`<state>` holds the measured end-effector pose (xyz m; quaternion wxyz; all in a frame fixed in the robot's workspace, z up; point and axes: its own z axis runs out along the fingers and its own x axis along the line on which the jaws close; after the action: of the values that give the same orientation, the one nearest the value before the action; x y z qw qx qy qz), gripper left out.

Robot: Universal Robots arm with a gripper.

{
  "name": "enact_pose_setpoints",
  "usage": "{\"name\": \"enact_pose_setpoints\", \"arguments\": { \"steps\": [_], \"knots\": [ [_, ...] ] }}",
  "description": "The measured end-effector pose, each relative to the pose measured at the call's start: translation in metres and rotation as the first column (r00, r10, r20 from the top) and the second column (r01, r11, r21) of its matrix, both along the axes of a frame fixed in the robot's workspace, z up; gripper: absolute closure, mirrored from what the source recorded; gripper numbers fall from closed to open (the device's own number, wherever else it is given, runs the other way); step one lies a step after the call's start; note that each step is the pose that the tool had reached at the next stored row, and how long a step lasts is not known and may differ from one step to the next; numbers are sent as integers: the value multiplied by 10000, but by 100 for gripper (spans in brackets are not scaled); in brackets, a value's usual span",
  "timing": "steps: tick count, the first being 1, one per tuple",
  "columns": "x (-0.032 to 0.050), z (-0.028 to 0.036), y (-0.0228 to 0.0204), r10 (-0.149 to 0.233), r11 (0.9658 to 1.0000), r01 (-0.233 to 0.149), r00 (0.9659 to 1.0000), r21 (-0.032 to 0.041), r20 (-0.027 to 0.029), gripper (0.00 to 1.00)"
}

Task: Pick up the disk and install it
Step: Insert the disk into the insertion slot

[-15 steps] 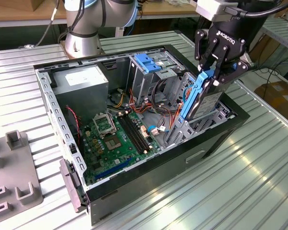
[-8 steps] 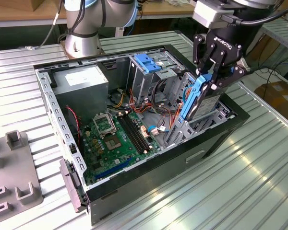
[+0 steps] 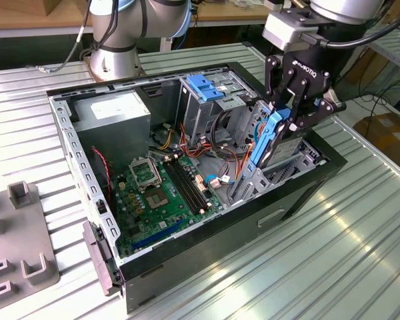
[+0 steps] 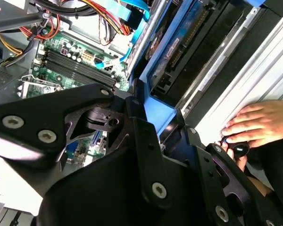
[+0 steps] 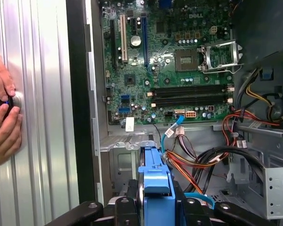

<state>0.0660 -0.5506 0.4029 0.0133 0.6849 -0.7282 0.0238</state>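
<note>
The disk (image 3: 265,143) is a flat drive with blue rails. It stands on edge partly in the drive bay at the exterior view's right side of the open computer case (image 3: 300,193). My gripper (image 3: 288,121) is shut on its upper part from above. In both wrist views the blue rail (image 5: 155,174) (image 4: 159,112) sits clamped between the black fingers (image 5: 126,208). The disk's lower end is inside the bay, below its rim. Whether it touches the bay cannot be told.
The case holds a green motherboard (image 3: 163,190), a grey power-supply box (image 3: 113,113), a drive cage with a blue latch (image 3: 203,87) and cable bundles (image 5: 198,160). A person's hands (image 5: 2,117) rest on the ribbed table (image 3: 333,267) beside the case. A grey fixture (image 3: 17,240) lies at the exterior view's left.
</note>
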Motion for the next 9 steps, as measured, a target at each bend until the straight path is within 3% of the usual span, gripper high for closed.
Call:
{"name": "enact_pose_setpoints", "arguments": {
  "steps": [9],
  "knots": [
    [0, -194, -3, 0, 10000, 0, 10000, 4, 0, 63]
  ]
}}
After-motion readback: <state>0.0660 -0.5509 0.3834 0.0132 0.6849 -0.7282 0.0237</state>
